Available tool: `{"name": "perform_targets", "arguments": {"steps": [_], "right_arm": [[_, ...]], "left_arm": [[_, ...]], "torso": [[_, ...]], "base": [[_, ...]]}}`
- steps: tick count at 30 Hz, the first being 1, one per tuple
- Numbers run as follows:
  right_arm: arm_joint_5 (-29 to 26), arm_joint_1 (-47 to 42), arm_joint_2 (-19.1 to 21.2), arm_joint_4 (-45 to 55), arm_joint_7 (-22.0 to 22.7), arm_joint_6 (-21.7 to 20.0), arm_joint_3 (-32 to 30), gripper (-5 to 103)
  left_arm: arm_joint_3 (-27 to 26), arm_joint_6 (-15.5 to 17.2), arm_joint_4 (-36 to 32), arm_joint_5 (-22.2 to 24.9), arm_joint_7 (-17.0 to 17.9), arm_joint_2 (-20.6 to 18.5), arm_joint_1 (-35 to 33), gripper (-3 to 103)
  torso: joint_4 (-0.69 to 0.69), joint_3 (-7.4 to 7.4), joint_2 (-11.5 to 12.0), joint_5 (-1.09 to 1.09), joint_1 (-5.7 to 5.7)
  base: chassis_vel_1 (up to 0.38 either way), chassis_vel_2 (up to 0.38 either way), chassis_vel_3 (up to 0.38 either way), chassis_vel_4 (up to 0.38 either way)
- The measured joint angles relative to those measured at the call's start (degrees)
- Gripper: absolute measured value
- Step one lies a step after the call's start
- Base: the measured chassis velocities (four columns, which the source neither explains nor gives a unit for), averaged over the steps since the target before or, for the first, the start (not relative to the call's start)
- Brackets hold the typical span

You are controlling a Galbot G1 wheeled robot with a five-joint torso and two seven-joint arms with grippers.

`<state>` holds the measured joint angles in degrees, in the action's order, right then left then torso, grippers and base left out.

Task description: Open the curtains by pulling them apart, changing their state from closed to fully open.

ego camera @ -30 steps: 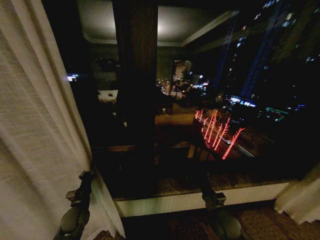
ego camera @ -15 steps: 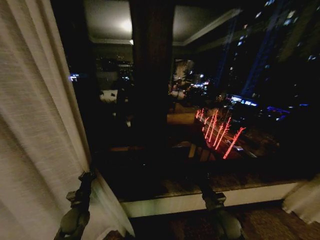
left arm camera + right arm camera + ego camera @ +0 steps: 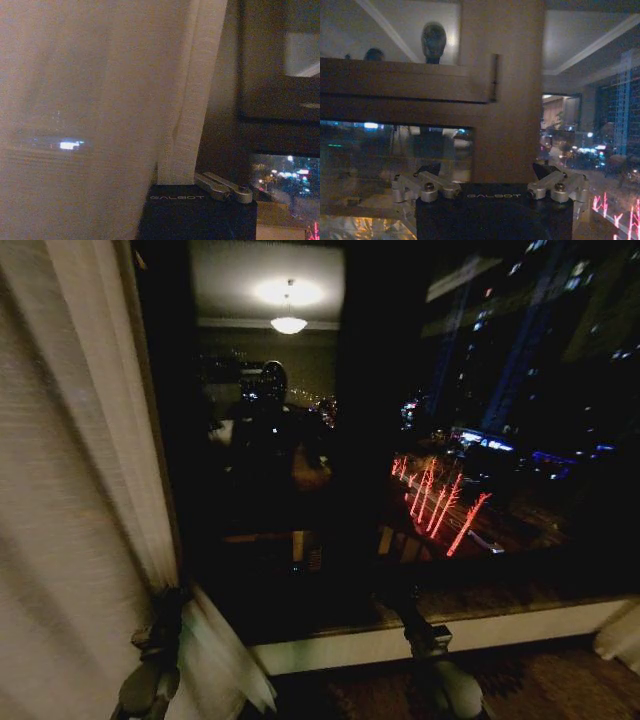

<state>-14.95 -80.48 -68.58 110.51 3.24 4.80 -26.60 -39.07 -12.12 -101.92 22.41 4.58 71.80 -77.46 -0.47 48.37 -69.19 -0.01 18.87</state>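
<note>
The left curtain (image 3: 70, 500), a sheer cream pleated panel, hangs along the left side of the head view. My left gripper (image 3: 170, 598) sits at its inner edge, low down. In the left wrist view a fold of this curtain (image 3: 182, 125) runs down into the left gripper (image 3: 192, 181), which is shut on it; one metal finger (image 3: 222, 187) lies against the fabric. A corner of the right curtain (image 3: 622, 635) shows at the far lower right. My right gripper (image 3: 405, 612) is held low before the glass, and its wrist view shows the right gripper (image 3: 487, 172) open with nothing in it.
A dark window (image 3: 400, 440) spans the gap, with city lights and red light strips outside. A wooden window post (image 3: 502, 100) and rail stand in front of the right gripper. A pale sill (image 3: 450, 635) runs below the glass above dark floor.
The window post has shifted right in the head view, so the camera has moved leftward. The left curtain's edge stays at my left gripper, and the right curtain's corner has slid closer to the picture's right edge.
</note>
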Motion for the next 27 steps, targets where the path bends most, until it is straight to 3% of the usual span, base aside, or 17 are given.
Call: {"name": "perform_targets", "arguments": {"steps": [27], "right_arm": [[0.00,0.00,0.00,0.00,-0.01,0.00,0.00,100]], "left_arm": [[-0.89,-2.75,0.28,-0.78,0.02,0.50,-2.36,0]], "torso": [[0.02,0.00,0.00,0.01,0.01]], "base": [[0.399,0.302,-0.409,-0.303]]}}
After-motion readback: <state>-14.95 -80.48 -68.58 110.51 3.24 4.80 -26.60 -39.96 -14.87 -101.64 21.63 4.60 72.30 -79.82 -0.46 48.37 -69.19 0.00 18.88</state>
